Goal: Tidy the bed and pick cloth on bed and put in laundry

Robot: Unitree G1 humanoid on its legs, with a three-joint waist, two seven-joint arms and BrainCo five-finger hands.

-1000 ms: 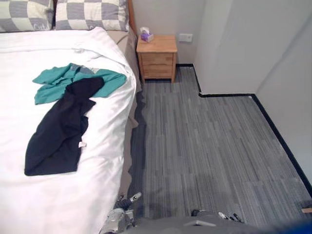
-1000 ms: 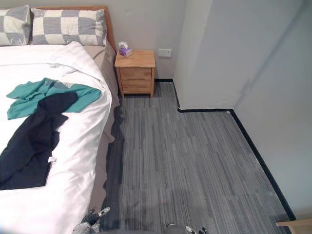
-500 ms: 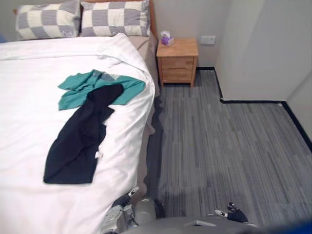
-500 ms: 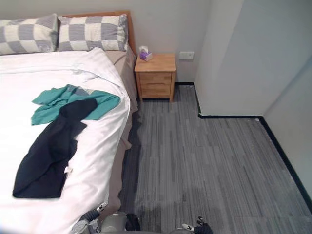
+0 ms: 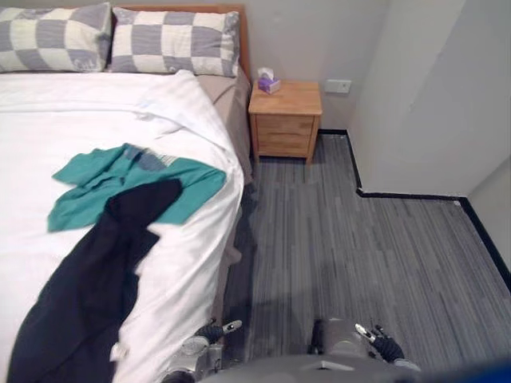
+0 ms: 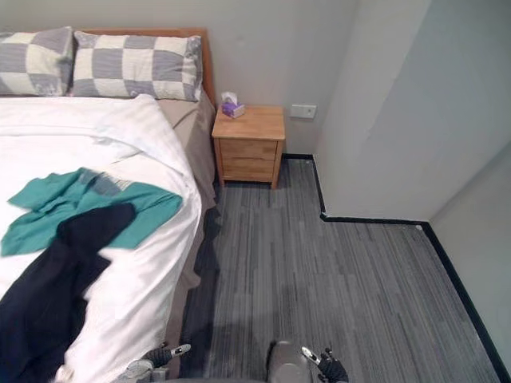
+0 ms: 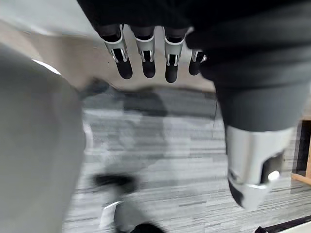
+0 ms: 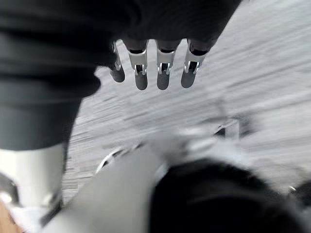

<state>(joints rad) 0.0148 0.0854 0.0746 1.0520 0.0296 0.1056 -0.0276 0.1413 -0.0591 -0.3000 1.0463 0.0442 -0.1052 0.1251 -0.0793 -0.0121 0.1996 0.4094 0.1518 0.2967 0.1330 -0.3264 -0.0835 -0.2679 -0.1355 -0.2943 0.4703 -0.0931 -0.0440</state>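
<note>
A teal cloth (image 5: 128, 187) lay on the white bed (image 5: 72, 112), and a black cloth (image 5: 88, 295) overlapped its near edge and trailed toward the near left. The left hand (image 7: 146, 53) and the right hand (image 8: 158, 65) hung over the grey floor (image 5: 359, 255), fingers loosely straight, holding nothing.

Viewpoint closer to the bed (image 5: 88, 104) than before.

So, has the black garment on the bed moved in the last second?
No. The black garment lies across the teal shirt's lower edge on the bed exactly as before; the whole view shifted, so the camera moved.
</note>
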